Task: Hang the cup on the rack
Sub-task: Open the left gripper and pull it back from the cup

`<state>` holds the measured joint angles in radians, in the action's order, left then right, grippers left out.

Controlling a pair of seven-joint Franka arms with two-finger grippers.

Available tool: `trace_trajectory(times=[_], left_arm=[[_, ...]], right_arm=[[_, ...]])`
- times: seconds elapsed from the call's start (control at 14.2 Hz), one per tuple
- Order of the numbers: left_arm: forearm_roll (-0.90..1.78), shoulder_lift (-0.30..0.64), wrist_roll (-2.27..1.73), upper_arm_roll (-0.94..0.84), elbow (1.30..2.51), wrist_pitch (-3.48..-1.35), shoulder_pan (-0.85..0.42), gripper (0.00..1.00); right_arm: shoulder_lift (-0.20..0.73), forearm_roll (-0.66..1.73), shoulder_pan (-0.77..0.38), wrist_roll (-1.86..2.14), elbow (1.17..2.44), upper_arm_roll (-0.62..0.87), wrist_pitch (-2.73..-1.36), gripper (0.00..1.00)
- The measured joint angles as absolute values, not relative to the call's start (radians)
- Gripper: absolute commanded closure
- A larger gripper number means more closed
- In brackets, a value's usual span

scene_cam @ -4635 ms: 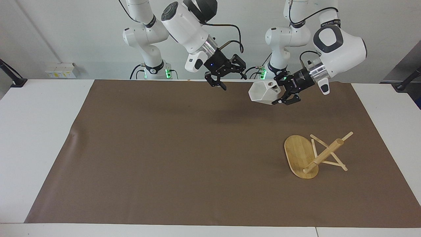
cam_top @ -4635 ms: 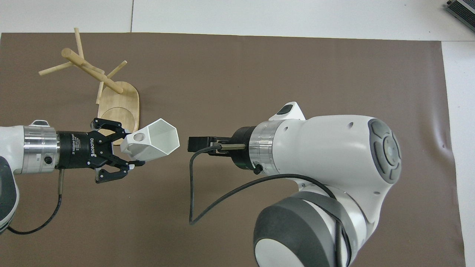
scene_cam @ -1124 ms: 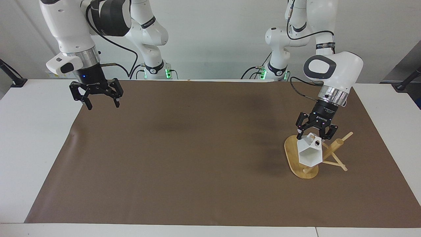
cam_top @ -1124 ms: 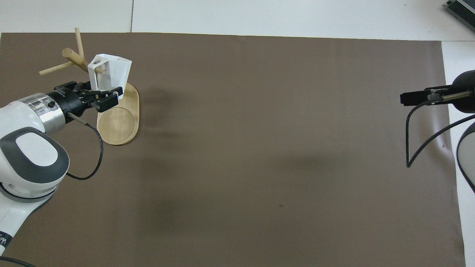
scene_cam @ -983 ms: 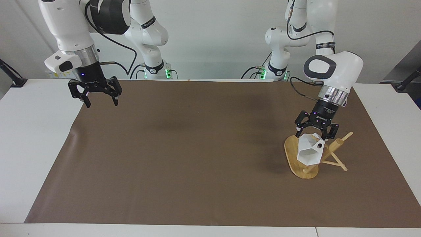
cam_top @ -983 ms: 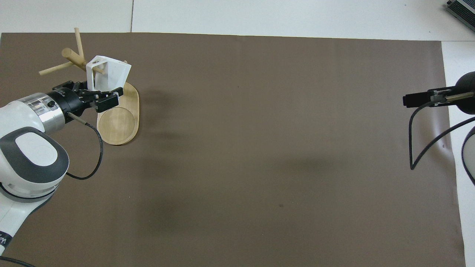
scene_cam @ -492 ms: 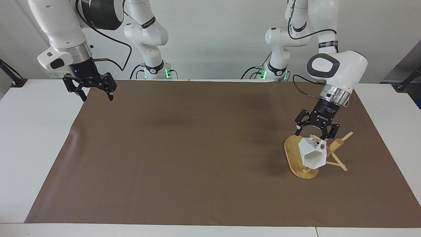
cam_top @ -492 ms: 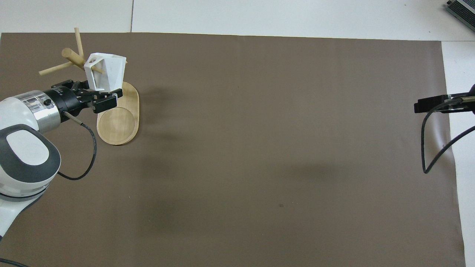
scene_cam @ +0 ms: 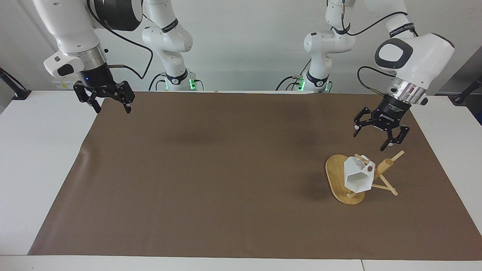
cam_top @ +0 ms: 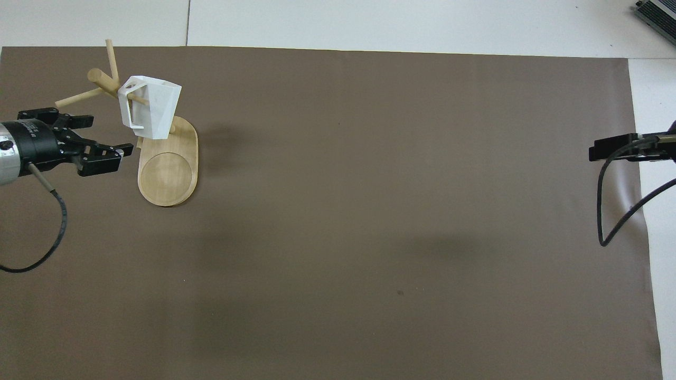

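The white faceted cup (scene_cam: 357, 177) hangs by its handle on a thin peg of the bamboo rack (scene_cam: 337, 177), tilted, with its open mouth turned away from the robots. It also shows in the overhead view (cam_top: 153, 108), above the rack's oval base (cam_top: 167, 179). My left gripper (scene_cam: 369, 140) is open and empty in the air, apart from the cup and over the mat beside the rack (cam_top: 105, 138). My right gripper (scene_cam: 112, 110) is open and empty, raised over the mat's edge at the right arm's end, where that arm waits.
A brown mat (scene_cam: 226, 169) covers most of the white table (scene_cam: 41, 158). The rack's post (scene_cam: 386, 164) and its other pegs stick out toward the left arm's end of the table. A black cable (cam_top: 607, 211) hangs from the right arm.
The left gripper carried the cup to the rack, slid its handle onto a peg, opened and rose clear. The cup stays hanging. The right arm swung to its own end.
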<state>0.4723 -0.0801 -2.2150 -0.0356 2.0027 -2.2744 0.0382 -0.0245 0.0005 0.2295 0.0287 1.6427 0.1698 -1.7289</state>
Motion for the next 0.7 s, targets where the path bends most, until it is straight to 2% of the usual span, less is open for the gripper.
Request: trace_trajectory(times=[0.35, 0.7], left_arm=[[0.296, -0.081, -2.101, -0.034, 1.861, -2.119, 0.070, 0.00], [0.223, -0.075, -1.635, -0.031, 1.803, -2.066, 0.071, 0.00]], right_arm=[[-0.025, 0.001, 0.229, -0.012, 1.638, 0.171, -1.688, 0.00], [-0.025, 0.000, 0.228, -0.009, 1.637, 0.175, -1.688, 0.00]])
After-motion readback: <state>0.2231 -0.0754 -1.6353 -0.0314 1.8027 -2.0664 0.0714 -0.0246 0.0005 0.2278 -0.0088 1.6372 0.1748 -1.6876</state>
